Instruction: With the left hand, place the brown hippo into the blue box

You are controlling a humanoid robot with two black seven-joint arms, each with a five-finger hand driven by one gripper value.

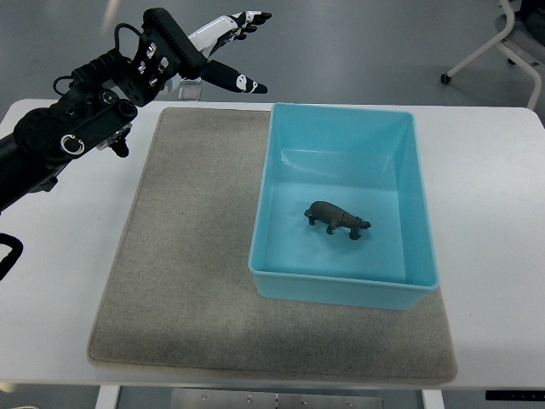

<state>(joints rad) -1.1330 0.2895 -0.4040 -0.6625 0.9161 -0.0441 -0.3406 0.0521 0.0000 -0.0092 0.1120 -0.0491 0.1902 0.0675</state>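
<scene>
My left hand (223, 47) is raised at the far edge of the table (77, 256), near the middle, fingers spread wide, holding nothing. Nearest me, the grey mat (187, 281) lies flat on the white table. The blue box (341, 281) rests on the mat's right half. The brown hippo (336, 219) stands upright on the box floor, near its centre, well apart from my hand

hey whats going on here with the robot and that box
The brown hippo already stands inside the blue box, which sits on a grey mat on the white table. The left hand is raised at the table's far edge, near the middle, fingers spread, holding nothing. No right arm shows.
</scene>
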